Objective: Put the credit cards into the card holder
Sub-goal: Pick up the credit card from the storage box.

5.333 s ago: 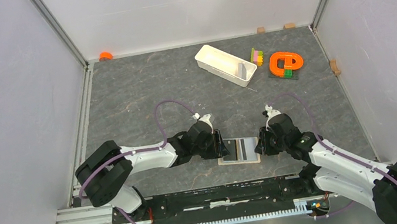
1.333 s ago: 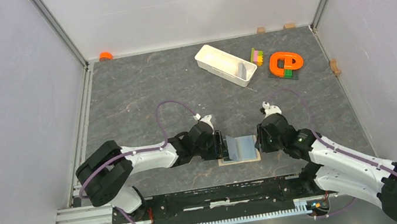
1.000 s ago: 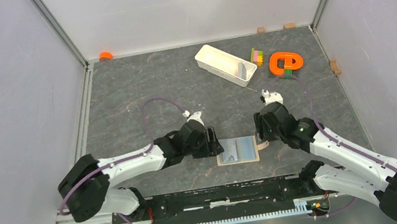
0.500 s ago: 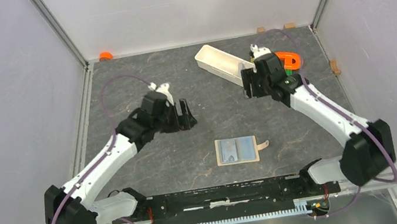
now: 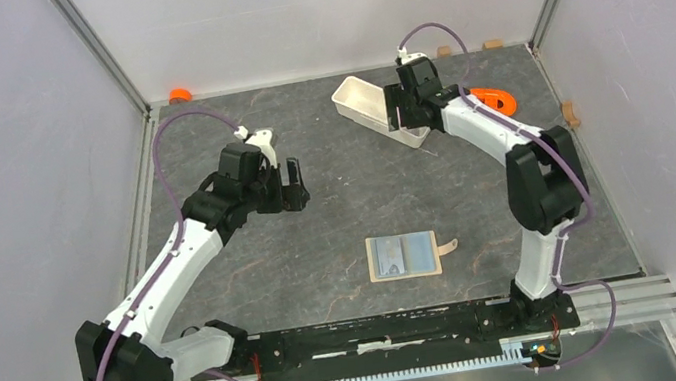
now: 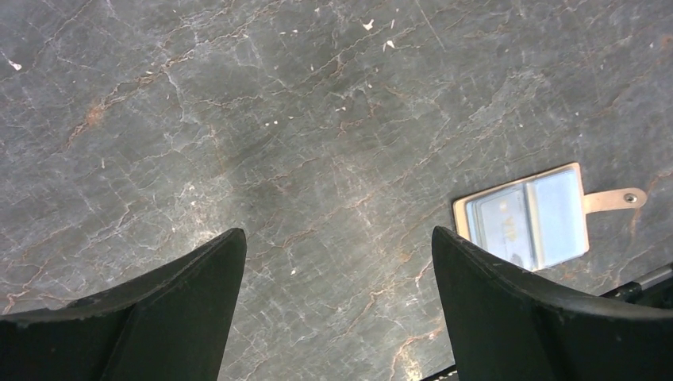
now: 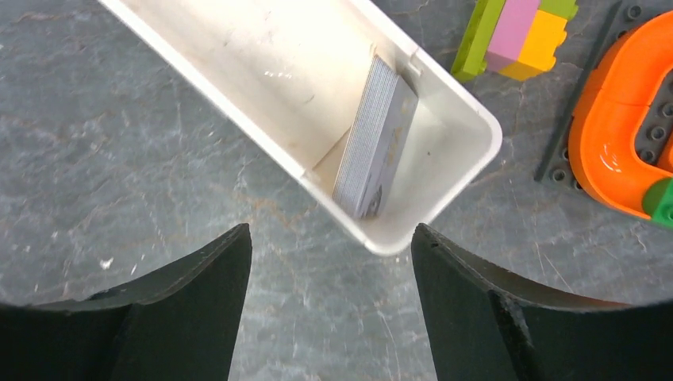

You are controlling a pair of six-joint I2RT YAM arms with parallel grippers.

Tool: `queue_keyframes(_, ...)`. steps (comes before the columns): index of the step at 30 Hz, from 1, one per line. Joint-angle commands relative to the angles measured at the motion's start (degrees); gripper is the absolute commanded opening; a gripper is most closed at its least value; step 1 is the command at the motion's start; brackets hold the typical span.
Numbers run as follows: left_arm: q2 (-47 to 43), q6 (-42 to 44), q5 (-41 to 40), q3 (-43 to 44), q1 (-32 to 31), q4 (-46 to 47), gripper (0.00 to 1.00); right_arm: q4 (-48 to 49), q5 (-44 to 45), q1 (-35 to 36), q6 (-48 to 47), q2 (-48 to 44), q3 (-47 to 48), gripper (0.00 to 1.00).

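Note:
The tan card holder (image 5: 404,255) lies open and flat near the table's front, its snap tab (image 5: 448,246) pointing right. In the left wrist view the card holder (image 6: 524,218) shows pale blue inside, with faint print on its left half. A grey stack of credit cards (image 7: 377,151) stands on edge in the near end of a white tray (image 7: 444,186). My right gripper (image 7: 329,230) hovers open just in front of that end of the tray, holding nothing. My left gripper (image 5: 293,185) hangs open and empty over bare table, up and left of the card holder.
The white tray (image 5: 364,104) lies diagonally at the back. Right of it are a stack of coloured bricks (image 7: 520,36) and an orange ring (image 5: 493,102) on a dark baseplate. An orange cap (image 5: 179,95) sits in the far left corner. Small wooden blocks (image 5: 570,112) line the walls.
Both grippers have left the card holder and opened wider. The left arm rose up and to the left; the right arm swung far back to the white tray. The card holder now lies flat.

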Motion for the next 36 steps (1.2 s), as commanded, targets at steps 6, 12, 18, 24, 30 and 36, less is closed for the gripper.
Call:
queue_keyframes(6,-0.63,4.37,0.02,-0.86,0.76,1.11,0.93,3.23,2.81,-1.91,5.32,12.34,9.33,0.7)
queue_keyframes(12,-0.85,4.64,-0.57,-1.13,0.78,1.14,0.93,6.41,1.52,-2.16,7.65,15.31,10.05,0.67)
queue_keyframes(18,-0.63,4.73,-0.61,-1.22,0.8,1.16,0.93,7.25,-1.19,-2.36,9.19,14.59,10.32,0.65)
queue_keyframes(24,-0.26,4.64,-0.1,-1.31,0.79,1.28,0.93,6.98,-1.77,-2.88,9.17,10.94,10.18,0.7)
queue_keyframes(30,0.09,4.56,0.15,-1.4,0.75,1.33,0.93,6.57,0.04,-4.08,10.31,9.82,10.03,0.71)
queue_keyframes(36,0.4,4.56,0.32,-1.48,0.79,1.37,0.93,8.14,-0.03,-5.34,12.66,10.89,9.26,0.66)
